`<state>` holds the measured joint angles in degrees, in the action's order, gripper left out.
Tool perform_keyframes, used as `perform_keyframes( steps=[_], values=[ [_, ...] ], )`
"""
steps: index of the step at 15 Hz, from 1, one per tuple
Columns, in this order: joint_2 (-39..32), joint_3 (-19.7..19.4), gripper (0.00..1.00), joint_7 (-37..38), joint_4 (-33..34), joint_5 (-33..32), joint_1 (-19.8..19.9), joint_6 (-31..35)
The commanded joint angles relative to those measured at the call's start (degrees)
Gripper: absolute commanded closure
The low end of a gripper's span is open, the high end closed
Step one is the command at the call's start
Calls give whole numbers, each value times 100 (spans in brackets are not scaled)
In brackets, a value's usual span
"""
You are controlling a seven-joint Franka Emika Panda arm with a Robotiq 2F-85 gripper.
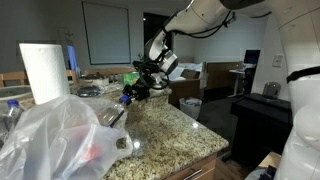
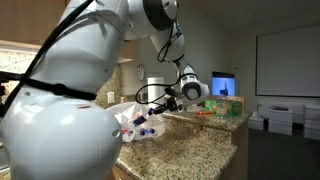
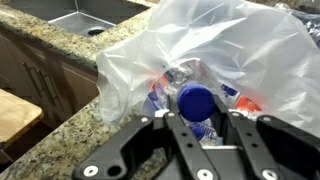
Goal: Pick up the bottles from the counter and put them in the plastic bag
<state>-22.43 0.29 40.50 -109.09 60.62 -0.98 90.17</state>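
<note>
My gripper [image 3: 197,122] is shut on a clear bottle with a blue cap [image 3: 194,100] and holds it above the counter [image 3: 75,130]. In both exterior views the gripper [image 1: 137,90] [image 2: 150,117] carries the bottle [image 1: 128,97] in the air. The plastic bag [image 3: 215,50] lies crinkled on the counter just ahead of the jaws; several bottles with blue caps and reddish labels [image 3: 160,95] show through it. The bag also shows large in an exterior view [image 1: 55,135] and behind the gripper in an exterior view [image 2: 128,118].
A tall white paper towel roll [image 1: 42,72] stands behind the bag. A sink [image 3: 85,18] is set in the counter beyond the bag. The counter edge [image 1: 190,150] drops off toward the room. A green object [image 2: 222,108] sits on the far counter.
</note>
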Motion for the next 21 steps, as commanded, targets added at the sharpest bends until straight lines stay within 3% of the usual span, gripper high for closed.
perform_keyframes(
  steps=[1,10,21],
  values=[
    [-299,105,90,-73,281,588,-34,-282],
    [-911,458,90,-79,515,1331,-477,-555],
    [-1075,485,90,-36,790,1014,-863,-848]
  ],
)
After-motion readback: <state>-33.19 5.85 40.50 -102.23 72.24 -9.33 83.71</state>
